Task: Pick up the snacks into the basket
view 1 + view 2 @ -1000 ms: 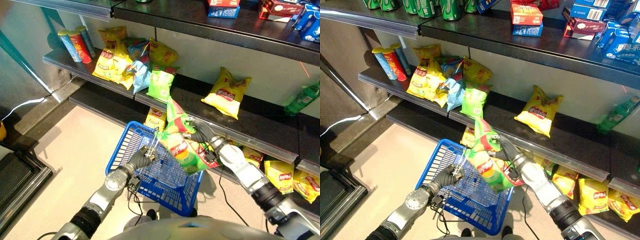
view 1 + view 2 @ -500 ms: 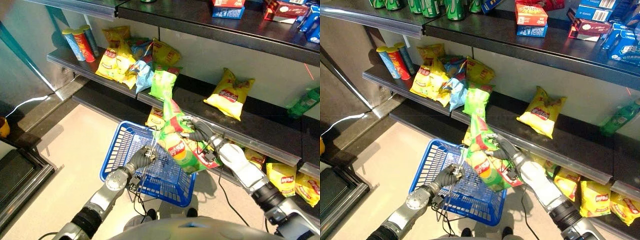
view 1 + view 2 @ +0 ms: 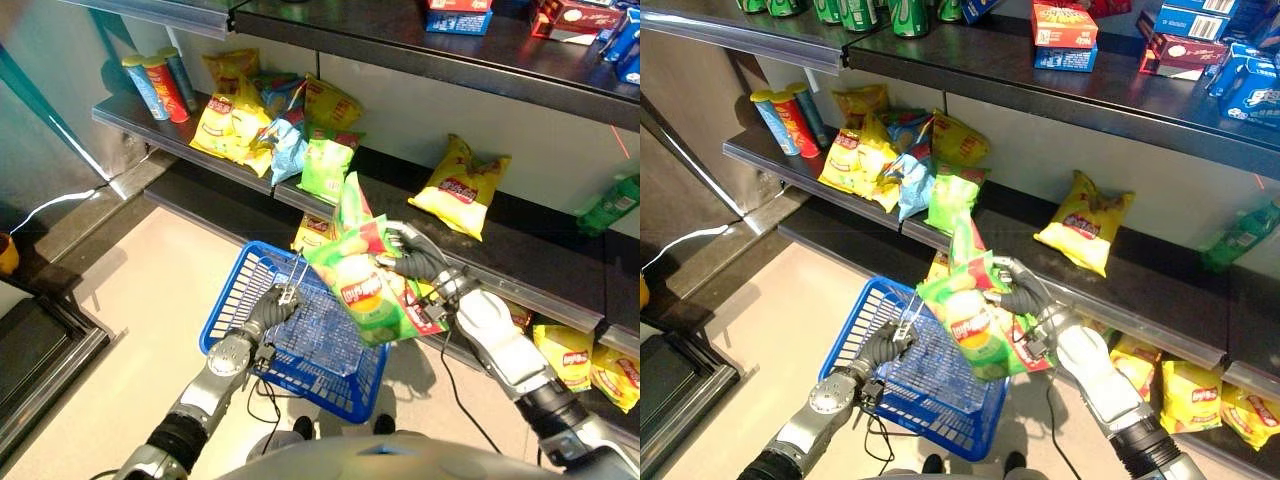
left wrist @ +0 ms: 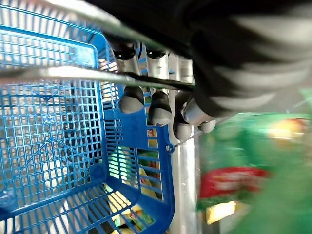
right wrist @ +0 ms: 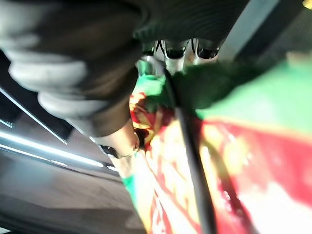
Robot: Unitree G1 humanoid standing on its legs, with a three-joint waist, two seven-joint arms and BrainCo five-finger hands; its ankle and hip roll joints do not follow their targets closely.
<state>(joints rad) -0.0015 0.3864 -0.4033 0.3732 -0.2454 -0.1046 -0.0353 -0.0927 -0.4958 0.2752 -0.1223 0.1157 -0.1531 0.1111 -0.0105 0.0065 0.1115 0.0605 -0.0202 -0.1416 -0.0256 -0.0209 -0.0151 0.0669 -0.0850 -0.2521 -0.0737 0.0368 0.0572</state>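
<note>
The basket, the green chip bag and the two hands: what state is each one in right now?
Blue basket: held up off the floor by its wire handle.
Green chip bag: gripped, hanging over the basket, not yet inside.
Left hand: fingers curled round the handle.
Right hand: fingers pinching the bag.

Glossy foil-look green snack bag (image 3: pixel 365 285); blue plastic lattice basket (image 3: pixel 245 305) w/ shiny wire handles (image 4: pixel 92 73); glossy dark shelf (image 3: pixel 540 255).

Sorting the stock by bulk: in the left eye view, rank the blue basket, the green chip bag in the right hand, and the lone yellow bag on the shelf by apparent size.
1. Blue basket, largest.
2. Green chip bag, held by the right hand; it is nearer the camera, so its lead over the next is unsure.
3. Lone yellow bag, smallest.
</note>
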